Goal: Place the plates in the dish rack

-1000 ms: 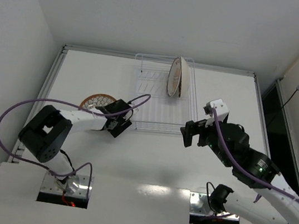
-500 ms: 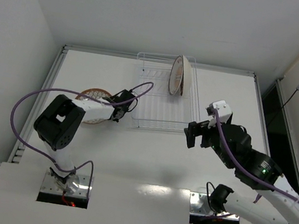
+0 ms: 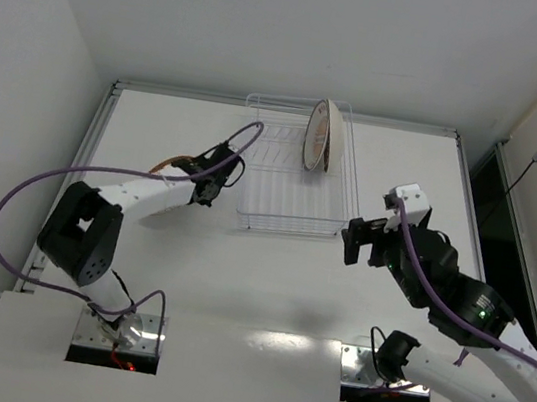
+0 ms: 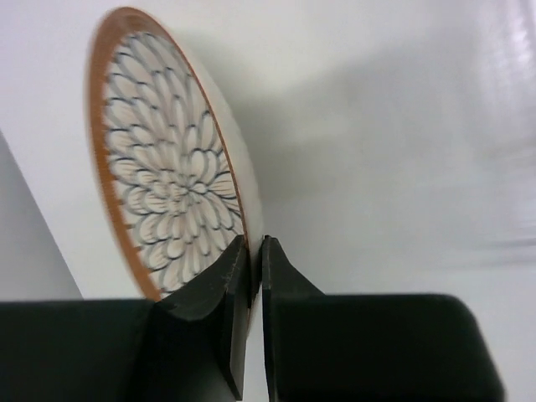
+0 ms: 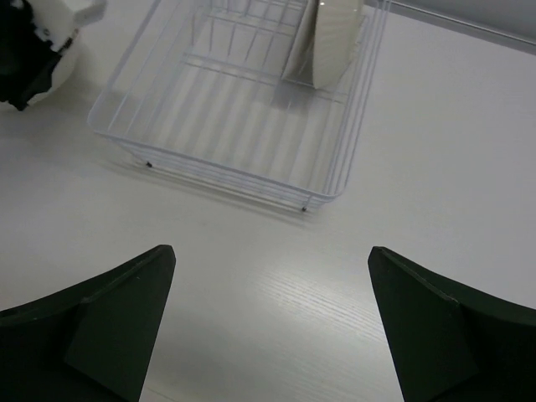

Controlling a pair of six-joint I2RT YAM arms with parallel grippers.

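The left pincer was clenched on the rim of the petal plate, just left of the rack. Other plates stood upright in the rack. The right pincer hung released over the worktop.

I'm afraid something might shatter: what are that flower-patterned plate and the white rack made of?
The patterned plate is likely glazed ceramic: thick opaque rim, smooth painted petals; melamine can't be ruled out. The dish rack is thin wire, apparently metal coated in smooth white plastic or paint.
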